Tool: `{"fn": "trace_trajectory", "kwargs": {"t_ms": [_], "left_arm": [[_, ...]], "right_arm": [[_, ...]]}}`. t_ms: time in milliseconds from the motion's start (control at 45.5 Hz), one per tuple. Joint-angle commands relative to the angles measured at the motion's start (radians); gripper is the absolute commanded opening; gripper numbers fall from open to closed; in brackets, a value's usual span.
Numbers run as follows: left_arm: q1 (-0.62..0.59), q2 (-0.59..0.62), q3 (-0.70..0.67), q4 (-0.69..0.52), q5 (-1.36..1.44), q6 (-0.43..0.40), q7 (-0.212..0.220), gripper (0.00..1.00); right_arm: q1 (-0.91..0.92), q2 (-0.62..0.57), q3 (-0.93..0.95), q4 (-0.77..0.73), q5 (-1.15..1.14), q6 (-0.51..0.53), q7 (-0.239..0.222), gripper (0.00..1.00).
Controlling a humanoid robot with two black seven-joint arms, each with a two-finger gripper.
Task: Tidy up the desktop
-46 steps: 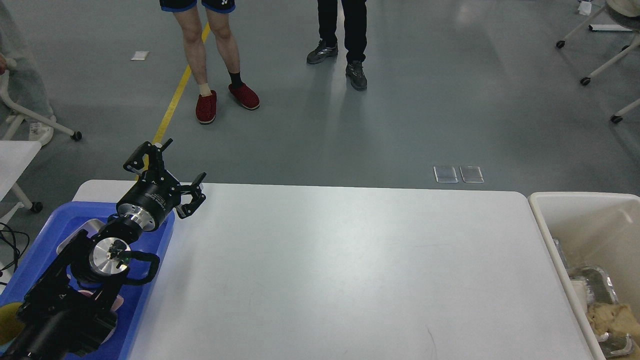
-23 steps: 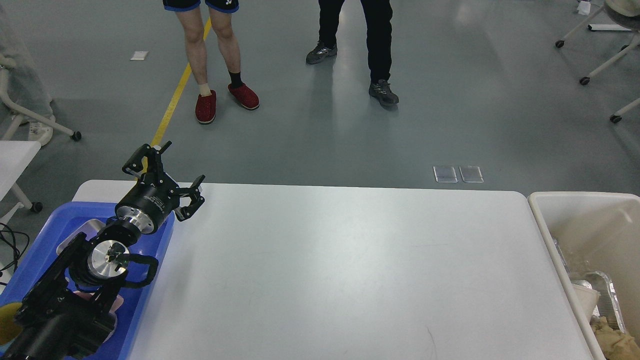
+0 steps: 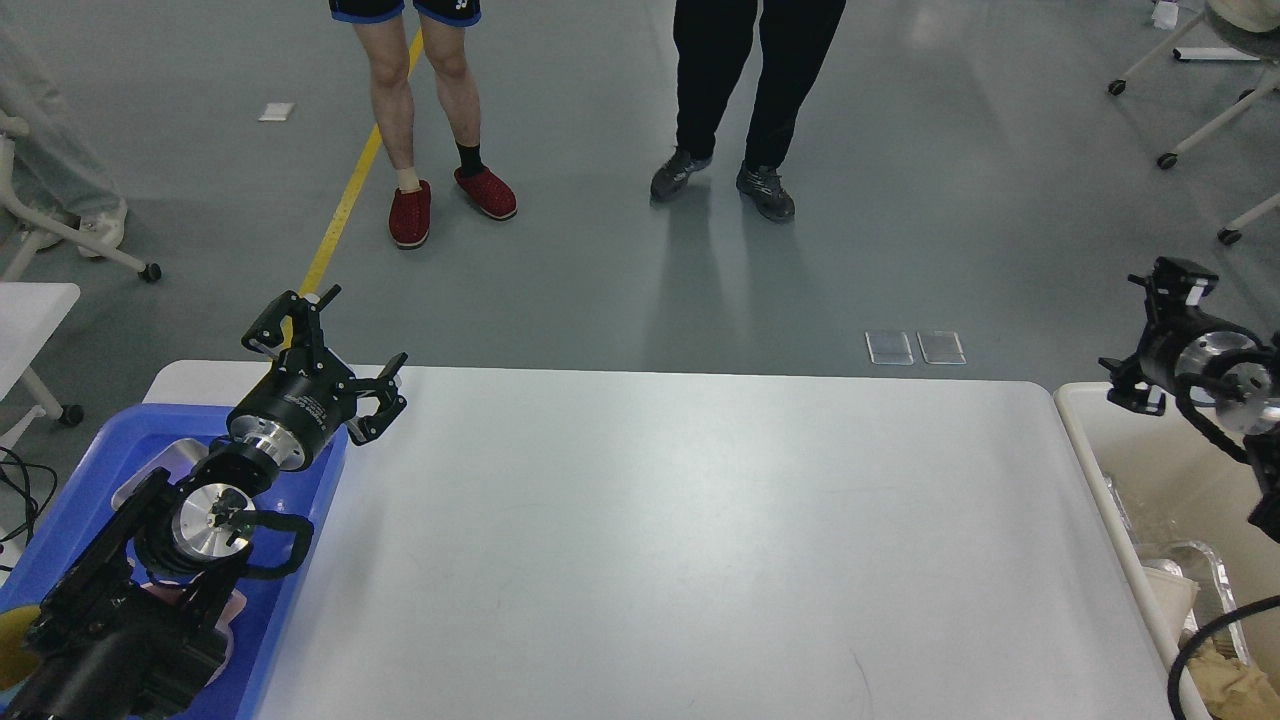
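Note:
The desktop (image 3: pixel 700 550) is a wide white tabletop with nothing lying on its surface. My left gripper (image 3: pixel 345 335) is open and empty, raised above the table's far left corner, just past the blue tray (image 3: pixel 120 440). My left arm stretches over that tray and hides much of it. My right gripper (image 3: pixel 1148 332) hangs at the right edge above the far rim of the beige bin (image 3: pixel 1085 440). Its fingers look spread, with nothing between them.
The blue tray holds a silvery dish (image 3: pixel 150 470), a pink thing (image 3: pixel 235 605) and a yellow thing (image 3: pixel 12 645). The bin holds foil containers (image 3: pixel 1195 570) and crumpled paper (image 3: pixel 1235 690). Two people (image 3: pixel 740 100) stand beyond the far edge. A small caster table (image 3: pixel 30 310) stands left.
My right arm has come into view above the bin. The person in black has stepped to the right. My left gripper has drifted slightly left and stays open.

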Motion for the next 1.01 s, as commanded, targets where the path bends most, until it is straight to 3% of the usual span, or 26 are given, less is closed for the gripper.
{"fn": "trace_trajectory", "kwargs": {"t_ms": [0,66,154,439,988], "left_arm": [[0.0,0.004,-0.002,0.0,0.0,0.002,0.0,0.98],[0.0,0.007,-0.003,0.0,0.0,0.001,0.0,0.98],[0.0,0.009,-0.005,0.0,0.0,0.002,0.0,0.98],[0.0,0.007,-0.005,0.0,0.0,0.002,0.0,0.98],[-0.009,-0.002,-0.003,0.005,0.005,0.013,0.002,0.98]], "right_arm": [[-0.012,0.079,0.031,0.043,0.0,0.003,0.191,1.0],[-0.024,0.111,0.031,0.064,0.0,0.003,0.259,1.0],[-0.05,0.14,0.034,0.095,0.0,0.003,0.294,1.0],[-0.152,0.188,0.049,0.227,0.002,0.007,0.297,1.0],[-0.167,0.188,0.097,0.209,0.0,0.003,0.297,1.0]]}}
